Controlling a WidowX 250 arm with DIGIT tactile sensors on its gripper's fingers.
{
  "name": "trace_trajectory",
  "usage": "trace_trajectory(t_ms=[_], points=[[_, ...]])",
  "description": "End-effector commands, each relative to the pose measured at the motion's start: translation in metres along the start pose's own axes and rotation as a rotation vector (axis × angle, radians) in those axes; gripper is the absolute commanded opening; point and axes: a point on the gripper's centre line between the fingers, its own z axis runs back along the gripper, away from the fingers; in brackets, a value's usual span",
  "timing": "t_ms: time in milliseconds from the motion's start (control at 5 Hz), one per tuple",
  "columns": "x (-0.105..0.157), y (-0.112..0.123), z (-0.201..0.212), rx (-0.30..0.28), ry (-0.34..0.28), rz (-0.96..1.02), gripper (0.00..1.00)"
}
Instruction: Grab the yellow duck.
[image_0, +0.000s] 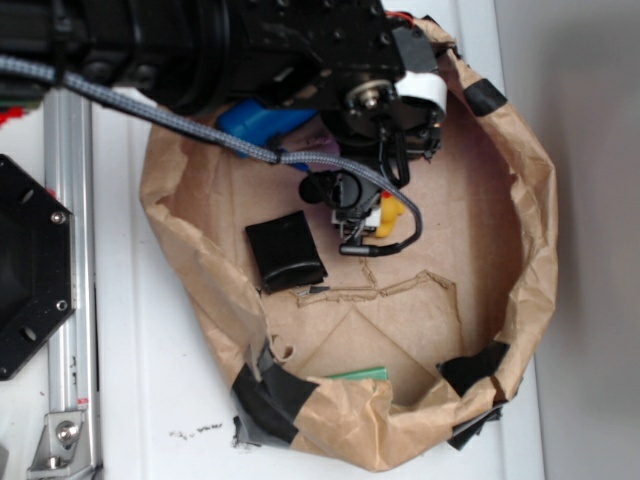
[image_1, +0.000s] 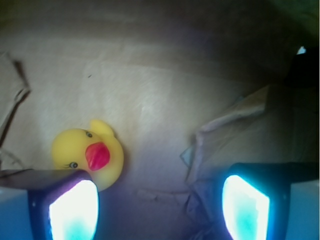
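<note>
Gripper (image_1: 159, 205) spread wide over the paper bag floor, yellow duck (image_1: 90, 157) just off one finger.

Wrist view: both fingers (image_1: 72, 212) glow pale at the bottom edge, well apart, nothing between them; the duck sits at about nine o'clock from the gap, face up, red beak showing, its lower edge tucked behind the near finger's tip; touching or not, I cannot tell; exterior view: the arm hangs over the crumpled brown paper bag (image_0: 525, 250), the duck (image_0: 390, 215) peeking out yellow at three o'clock of the gripper (image_0: 355, 225); a black block (image_0: 285, 250) lies at nine o'clock; a blue object (image_0: 260, 125) shows at eleven o'clock under the arm.
</note>
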Motion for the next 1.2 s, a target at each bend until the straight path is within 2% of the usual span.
trace_trajectory(t_ms=[0, 600, 800, 1000], points=[[0.014, -0.011, 0.002, 0.015, -0.047, 0.012, 1.0], [0.015, -0.017, 0.0, 0.011, -0.043, 0.001, 1.0], [0.021, -0.016, 0.006, 0.01, -0.059, 0.013, 1.0], [0.019, -0.01, 0.028, 0.018, -0.096, 0.034, 1.0]])
